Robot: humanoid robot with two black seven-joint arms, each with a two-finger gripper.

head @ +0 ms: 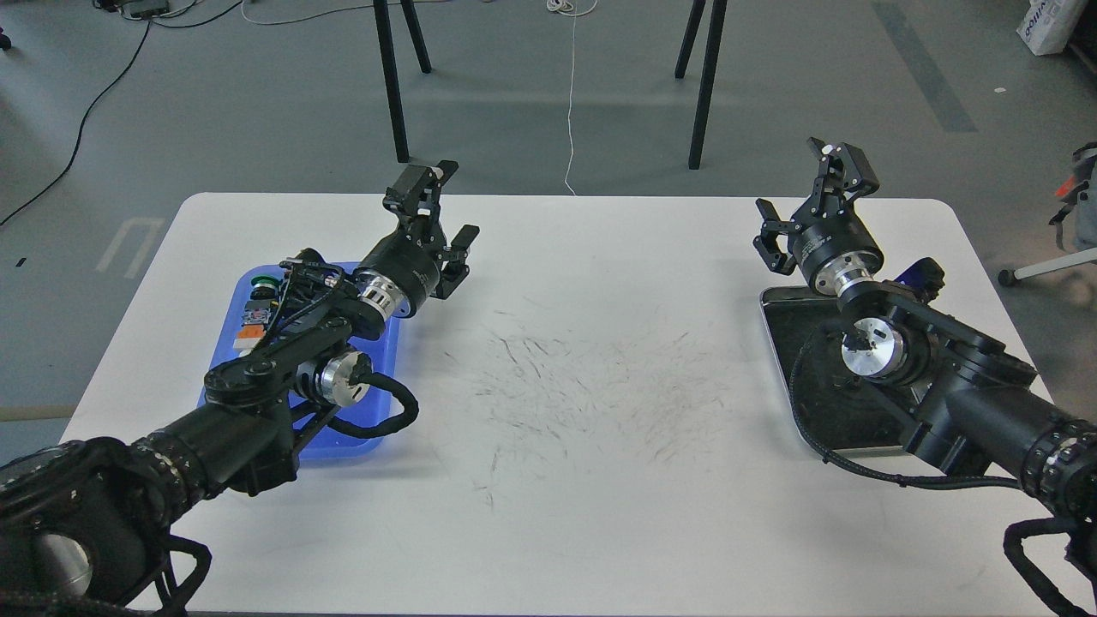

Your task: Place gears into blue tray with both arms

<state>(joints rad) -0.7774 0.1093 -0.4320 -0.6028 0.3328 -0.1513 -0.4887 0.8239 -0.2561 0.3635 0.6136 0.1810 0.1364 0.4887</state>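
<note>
The blue tray (387, 351) lies at the table's left, mostly covered by my left arm. Small parts show at its far left end; no gears can be made out anywhere in the head view. My left gripper (441, 214) hovers beyond the tray's far right corner, open and empty, fingers spread wide. My right gripper (804, 201) hangs above the table just past the far edge of the silver tray, also open with nothing between its fingers.
A silver tray with black lining (784, 343) sits at the right, partly under my right arm. An orange block (251, 318) and a green-capped button (265, 280) rest in the blue tray's left part. Scuffed white tabletop (583, 386) lies between the arms.
</note>
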